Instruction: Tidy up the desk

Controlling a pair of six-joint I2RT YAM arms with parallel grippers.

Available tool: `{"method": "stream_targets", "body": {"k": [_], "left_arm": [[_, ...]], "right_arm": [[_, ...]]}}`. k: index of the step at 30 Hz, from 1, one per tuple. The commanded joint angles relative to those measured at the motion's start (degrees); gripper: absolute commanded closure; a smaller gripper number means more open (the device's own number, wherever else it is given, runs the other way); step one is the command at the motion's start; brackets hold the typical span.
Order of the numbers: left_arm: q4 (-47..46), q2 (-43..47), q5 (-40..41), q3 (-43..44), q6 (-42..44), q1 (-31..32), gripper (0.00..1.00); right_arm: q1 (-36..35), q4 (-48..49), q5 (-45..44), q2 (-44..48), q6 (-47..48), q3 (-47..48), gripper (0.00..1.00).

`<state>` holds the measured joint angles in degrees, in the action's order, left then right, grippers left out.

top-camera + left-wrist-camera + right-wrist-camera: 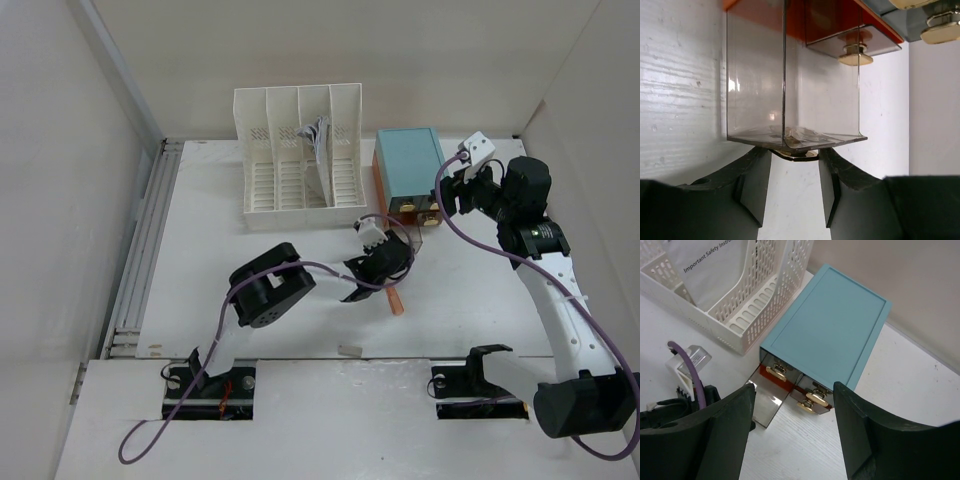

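The desk (470,290) carries a white file rack (298,150) at 12 o'clock. You're on the drawer step. Your left tool (795,165) is narrowed around the gold knob (795,154) of the clear drawer (790,90) and apparently pinches it, though pad contact is hard to confirm. The drawer stands part-way out of the teal drawer box (825,325) at 1 o'clock. Next, I'd judge, you want to let go of the knob. Your right tool (794,395) hovers above the box, spread wide and empty.
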<state>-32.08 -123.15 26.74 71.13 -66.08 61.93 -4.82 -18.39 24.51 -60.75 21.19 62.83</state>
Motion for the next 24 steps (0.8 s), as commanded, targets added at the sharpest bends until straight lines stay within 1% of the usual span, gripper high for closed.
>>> {"method": "stream_targets", "body": {"k": [1,3,4,5,6,8,10,12,16,19,22,23,24], "left_arm": [[-1.7,4.3,-0.1,-2.4,0.3,1.5,0.76],[-1.7,4.3,-0.6,-3.1,0.3,1.5,0.72],[-1.7,4.3,-0.6,-3.1,0.3,1.5,0.67],[-1.7,4.3,-0.6,-3.1,0.9,1.5,0.59],[-1.7,4.8,-0.6,-3.1,1.4,1.5,0.41],[-1.7,5.5,-0.6,-3.1,3.0,1.5,0.28],[-1.7,7.4,0.5,-3.6,4.0,2.0,0.18],[-1.7,9.1,1.4,-4.9,5.2,2.1,0.16],[-1.7,14.3,3.0,-7.4,6.5,4.2,0.16],[-1.7,20.1,5.6,-10.6,7.9,7.0,0.16],[-2.2,29.1,7.9,-15.1,10.4,9.7,0.23],[-2.2,31.9,9.4,-16.6,11.6,10.7,0.42],[-2.7,37.9,12.3,-18.3,15.0,12.7,0.6]], "right_arm": [[0.4,2.1,1.2,1.1,0.2,-0.1,0.31],[0.4,2.1,1.2,1.1,0.2,-0.1,0.31],[0.4,2.1,1.2,1.1,0.2,-0.1,0.31],[0.4,2.1,1.2,1.1,0.2,-0.1,0.31],[0.4,2.1,1.2,1.1,0.2,-0.1,0.31],[0.4,2.1,1.2,1.1,0.2,-0.1,0.31],[0.4,2.1,1.2,1.1,0.2,-0.1,0.31],[0.4,2.1,1.2,1.1,0.2,-0.1,0.31],[0.4,1.6,1.2,1.1,0.7,-0.1,0.31],[0.4,1.6,1.2,2.6,0.7,-0.1,0.31],[0.4,2.2,-1.7,4.9,0.7,-0.1,0.31],[0.4,2.8,-2.4,5.6,1.2,-0.1,0.37],[0.4,2.8,-2.5,6.3,1.2,-0.1,0.51]]}}
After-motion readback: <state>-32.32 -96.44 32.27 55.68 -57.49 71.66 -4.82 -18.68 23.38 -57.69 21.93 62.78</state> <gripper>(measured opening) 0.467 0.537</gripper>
